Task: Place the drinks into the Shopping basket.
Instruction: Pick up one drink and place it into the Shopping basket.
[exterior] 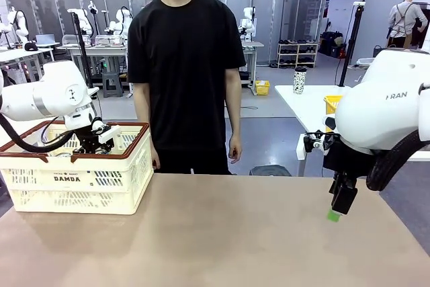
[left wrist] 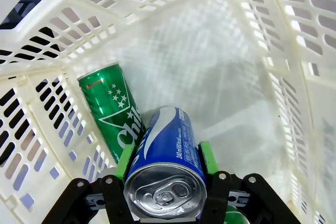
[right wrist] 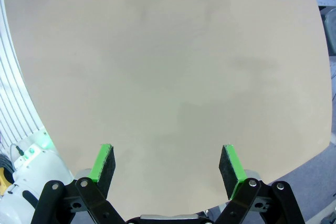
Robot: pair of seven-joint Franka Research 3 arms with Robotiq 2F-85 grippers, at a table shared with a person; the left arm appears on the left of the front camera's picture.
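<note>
Cream-white lattice Shopping basket point(left wrist: 47, 51) already held two green metal cans point(left wrist: 113, 111) on its floor. My left gripper point(left wrist: 167, 157) clasped one blue can with a silver top point(left wrist: 167, 174) just beside them, unreleased. My right gripper point(right wrist: 167, 163) hung spread and empty, well apart from the basket. I counted three drinks.

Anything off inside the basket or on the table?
Nothing stands out. A green can lies on its side in the Shopping basket, the left end effector grips the blue can beside it; right end effector open over bare table.
</note>
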